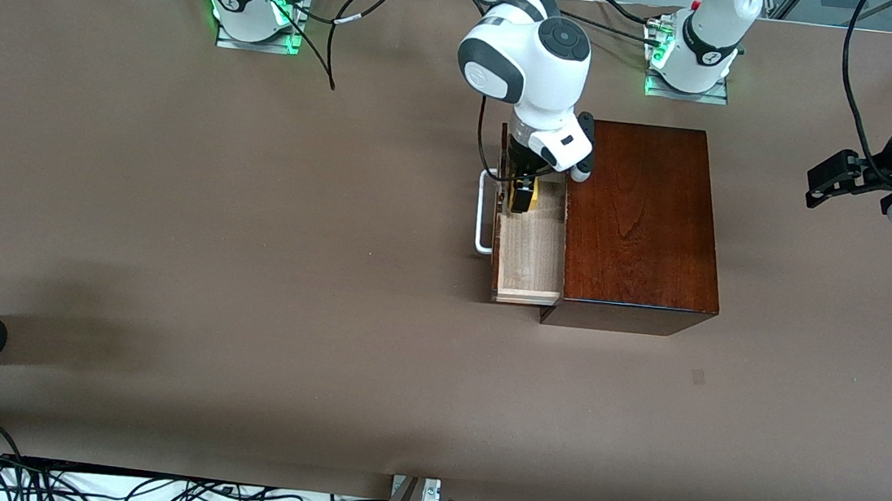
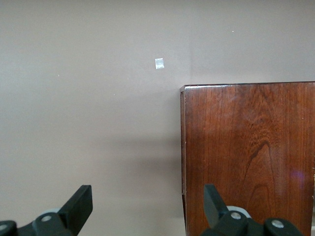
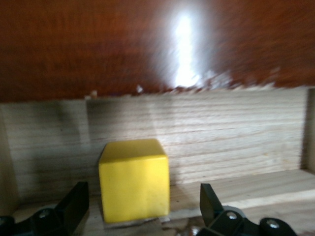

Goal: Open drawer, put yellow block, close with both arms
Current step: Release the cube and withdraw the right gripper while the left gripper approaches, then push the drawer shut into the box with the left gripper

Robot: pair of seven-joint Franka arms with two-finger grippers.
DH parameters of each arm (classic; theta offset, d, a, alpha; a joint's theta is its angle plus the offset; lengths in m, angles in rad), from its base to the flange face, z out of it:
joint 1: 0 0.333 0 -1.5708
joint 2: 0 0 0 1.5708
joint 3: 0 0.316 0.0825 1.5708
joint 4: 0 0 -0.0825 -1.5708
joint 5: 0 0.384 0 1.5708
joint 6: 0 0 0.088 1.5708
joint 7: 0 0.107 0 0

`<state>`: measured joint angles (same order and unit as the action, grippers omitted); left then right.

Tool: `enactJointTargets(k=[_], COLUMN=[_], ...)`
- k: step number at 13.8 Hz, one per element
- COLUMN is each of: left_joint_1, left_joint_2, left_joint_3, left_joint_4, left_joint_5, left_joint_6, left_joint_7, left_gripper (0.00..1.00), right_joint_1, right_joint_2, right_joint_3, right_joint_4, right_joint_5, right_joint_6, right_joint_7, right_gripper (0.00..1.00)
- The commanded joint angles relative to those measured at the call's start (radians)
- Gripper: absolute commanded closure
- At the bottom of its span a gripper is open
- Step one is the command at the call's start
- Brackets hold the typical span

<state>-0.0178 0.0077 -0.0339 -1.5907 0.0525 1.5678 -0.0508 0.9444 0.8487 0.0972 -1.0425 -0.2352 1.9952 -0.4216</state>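
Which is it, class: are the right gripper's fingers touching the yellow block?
Apart. The right wrist view shows gaps between both fingers and the yellow block.

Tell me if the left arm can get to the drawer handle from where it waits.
Probably not directly. The left gripper waits open off the box's left-arm end, while the handle faces the right arm's end, with the right gripper over the open drawer.

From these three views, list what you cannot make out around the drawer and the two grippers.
- Front view: the right gripper and its wrist hide most of the yellow block in the open drawer.
- Left wrist view: the picture's edge cuts the left gripper and the mahogany box; the drawer is out of view.
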Motion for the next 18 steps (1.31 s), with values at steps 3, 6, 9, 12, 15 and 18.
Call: enactJointTargets(k=[3, 6, 9, 12, 15, 18], left_joint_1=[-0.011, -0.045, -0.093, -0.096, -0.106, -0.131], left_joint_2=[0.017, 0.057, 0.113, 0.225, 0.314, 0.394], left_joint_3=[-0.001, -0.032, -0.11, -0.204, -0.34, -0.452], left_joint_4=[0.028, 0.029, 0.04, 0.101, 0.143, 0.144], left_joint_5=[-0.003, -0.022, -0.052, -0.152, -0.154, -0.151], left_joint_6=[-0.025, -0.034, -0.045, -0.043, -0.01, 0.163], left_joint_7=[0.008, 0.028, 0.19, 0.331, 0.41, 0.54], left_gripper=[0.0, 0.0, 0.0, 0.0, 0.0, 0.0], right_joint_1=[-0.065, -0.209, -0.393, -0.606, -0.69, -0.725], right_joint_2=[-0.154, -0.221, -0.276, -0.379, -0.561, -0.758], right_joint_3=[-0.007, -0.005, -0.001, -0.001, -0.115, -0.149], right_joint_4=[0.035, 0.033, 0.027, -0.088, -0.317, -0.54], right_joint_5=[0.091, 0.112, 0.119, 0.241, 0.396, 0.395], right_joint_6=[-0.085, -0.147, -0.148, -0.148, -0.148, -0.176], right_joint_7=[0.001, -0.006, -0.011, -0.006, 0.003, 0.07], right_gripper=[0.0, 0.0, 0.0, 0.0, 0.0, 0.0])
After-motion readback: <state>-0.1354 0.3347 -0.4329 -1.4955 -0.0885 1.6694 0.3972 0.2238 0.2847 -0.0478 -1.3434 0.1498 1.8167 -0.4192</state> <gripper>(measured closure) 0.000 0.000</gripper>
